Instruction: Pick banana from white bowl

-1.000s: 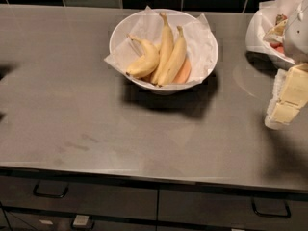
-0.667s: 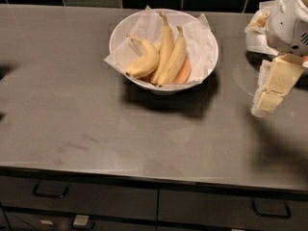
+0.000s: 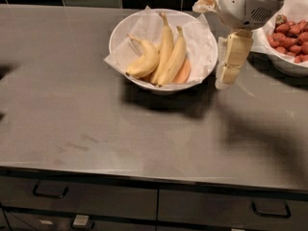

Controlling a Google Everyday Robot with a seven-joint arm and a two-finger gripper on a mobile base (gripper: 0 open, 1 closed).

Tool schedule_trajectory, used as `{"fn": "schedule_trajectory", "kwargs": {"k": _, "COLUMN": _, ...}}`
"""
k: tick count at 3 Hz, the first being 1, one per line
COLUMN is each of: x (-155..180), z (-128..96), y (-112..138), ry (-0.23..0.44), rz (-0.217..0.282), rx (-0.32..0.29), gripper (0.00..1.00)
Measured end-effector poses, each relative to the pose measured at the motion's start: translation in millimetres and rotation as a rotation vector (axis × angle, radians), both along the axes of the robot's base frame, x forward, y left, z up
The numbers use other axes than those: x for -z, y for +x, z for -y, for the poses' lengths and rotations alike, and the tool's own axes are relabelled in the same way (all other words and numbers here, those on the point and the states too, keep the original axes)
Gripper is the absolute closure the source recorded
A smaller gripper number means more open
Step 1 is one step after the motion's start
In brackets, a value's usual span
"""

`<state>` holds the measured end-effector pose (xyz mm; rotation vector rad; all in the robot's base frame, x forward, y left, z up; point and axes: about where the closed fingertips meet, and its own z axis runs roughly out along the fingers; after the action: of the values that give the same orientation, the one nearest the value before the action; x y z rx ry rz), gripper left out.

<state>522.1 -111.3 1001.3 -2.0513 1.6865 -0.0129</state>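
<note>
A wide white bowl (image 3: 118, 35) with a crumpled white paper liner stands on the grey counter toward the back. It holds yellow bananas (image 3: 163, 52) lying side by side and an orange piece (image 3: 182, 74) at their right. My gripper (image 3: 226, 73) hangs from the white arm at the upper right, just right of the bowl's rim and above the counter, fingers pointing down. It holds nothing that I can see.
A second white bowl with small red pieces (image 3: 288, 37) stands at the right edge, partly behind the arm. The counter (image 3: 96, 129) has dark drawers with handles (image 3: 48, 192) along its front. Dark tiles run along the back.
My gripper has moved left from the right edge, toward the right rim of the bowl with bananas. The bananas and bowl have not moved.
</note>
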Motion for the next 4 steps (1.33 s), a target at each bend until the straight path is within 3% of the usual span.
{"fn": "schedule_trajectory", "kwargs": {"k": 1, "x": -1, "z": 1, "y": 1, "ry": 0.023, "rz": 0.009, "rx": 0.003, "gripper": 0.0}}
{"fn": "schedule_trajectory", "kwargs": {"k": 3, "x": 7, "z": -55, "y": 56, "ry": 0.103, "rz": 0.048, "rx": -0.224, "gripper": 0.0}}
{"fn": "schedule_trajectory", "kwargs": {"k": 4, "x": 6, "z": -56, "y": 59, "ry": 0.106, "rz": 0.055, "rx": -0.224, "gripper": 0.0}}
